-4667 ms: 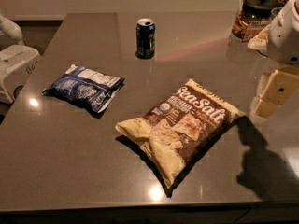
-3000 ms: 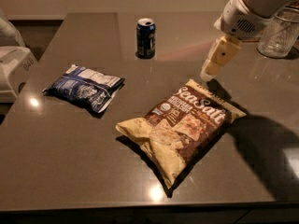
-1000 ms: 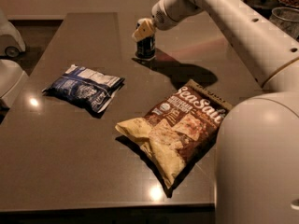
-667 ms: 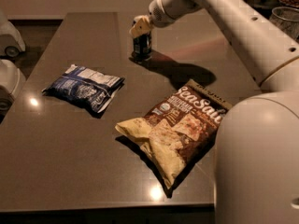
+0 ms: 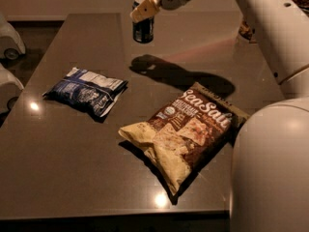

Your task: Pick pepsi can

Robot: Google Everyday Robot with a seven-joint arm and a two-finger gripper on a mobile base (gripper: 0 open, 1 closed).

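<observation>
The pepsi can is a small dark blue can, upright, held in the air above the far middle of the dark table. Its shadow lies on the tabletop below and a little nearer. My gripper comes in from the upper right and is shut on the can's top part. The white arm runs from the gripper to the right edge of the view.
A flat blue-and-white snack bag lies at the left middle. A brown Sea Salt chip bag lies at the front middle. My arm's large white body fills the lower right. White objects stand off the table's left edge.
The gripper reached the can from the right, closed on its top and lifted it off the table; the can now hangs above its shadow.
</observation>
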